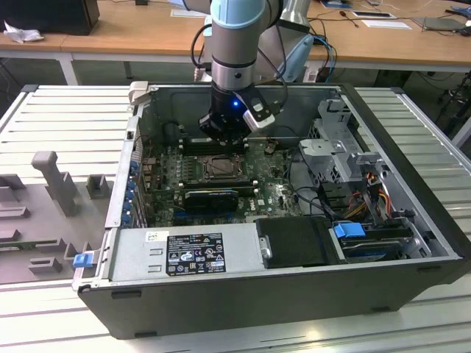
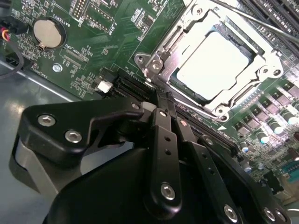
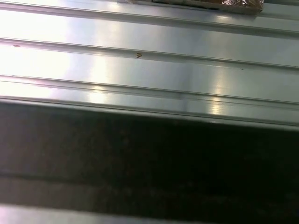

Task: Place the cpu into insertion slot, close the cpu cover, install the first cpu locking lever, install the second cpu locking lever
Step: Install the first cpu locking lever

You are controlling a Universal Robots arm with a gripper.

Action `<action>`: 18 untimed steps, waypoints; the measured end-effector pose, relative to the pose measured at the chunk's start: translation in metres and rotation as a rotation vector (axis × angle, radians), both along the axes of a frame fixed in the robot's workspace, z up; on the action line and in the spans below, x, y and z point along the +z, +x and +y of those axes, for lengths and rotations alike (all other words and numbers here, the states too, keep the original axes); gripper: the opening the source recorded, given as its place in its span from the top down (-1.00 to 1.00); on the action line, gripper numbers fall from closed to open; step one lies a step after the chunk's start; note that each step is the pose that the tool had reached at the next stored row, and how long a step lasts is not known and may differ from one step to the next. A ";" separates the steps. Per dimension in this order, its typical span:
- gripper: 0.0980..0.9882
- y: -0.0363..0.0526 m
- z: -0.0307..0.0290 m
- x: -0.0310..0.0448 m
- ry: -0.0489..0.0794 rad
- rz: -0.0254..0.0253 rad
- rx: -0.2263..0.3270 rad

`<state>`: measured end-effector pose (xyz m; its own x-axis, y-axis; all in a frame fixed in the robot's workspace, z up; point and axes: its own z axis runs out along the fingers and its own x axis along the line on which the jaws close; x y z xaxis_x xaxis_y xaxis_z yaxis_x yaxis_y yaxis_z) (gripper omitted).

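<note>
I have the arm lowered into the open computer case (image 1: 412,220), which lies on its side on the ribbed metal counter (image 1: 59,125). In the exterior view the gripper (image 1: 223,137) hangs just above the far edge of the socket on the motherboard (image 1: 165,187), close to it.

In the second wrist view the gripper (image 2: 164,103) is clenched, its two black fingers (image 2: 161,135) pressed together with nothing between them. The tips point at the near edge of the socket; I cannot tell whether they touch it.

The cpu (image 2: 212,63) sits flat in the insertion slot, its pale metal top showing through the window. The cpu cover (image 2: 163,51) lies down flat over it, framing the chip on all sides. A thin metal lever (image 2: 247,18) runs along the far side of the socket; whether it is latched I cannot tell.

A round coin battery (image 2: 48,32) is mounted on the board well apart from the socket. In the exterior view a grey power supply (image 1: 184,254) with a label lies along the near wall of the case, and a blue clip (image 1: 349,230) sits beside the drive bays.

The first wrist view looks onto the ribbed counter surface (image 3: 149,74) and a dark band below it.
</note>
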<state>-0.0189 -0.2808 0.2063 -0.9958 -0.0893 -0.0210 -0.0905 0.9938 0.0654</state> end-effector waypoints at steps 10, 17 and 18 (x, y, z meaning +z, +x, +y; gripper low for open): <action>0.98 0.0000 -0.0001 -0.0024 -0.011 0.0002 0.000; 0.98 -0.0002 -0.0004 -0.0054 -0.006 0.0005 0.000; 0.98 -0.0001 -0.0003 -0.0055 0.003 0.0003 0.000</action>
<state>-0.0190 -0.2811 0.2008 -0.9958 -0.0891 -0.0210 -0.0903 0.9936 0.0685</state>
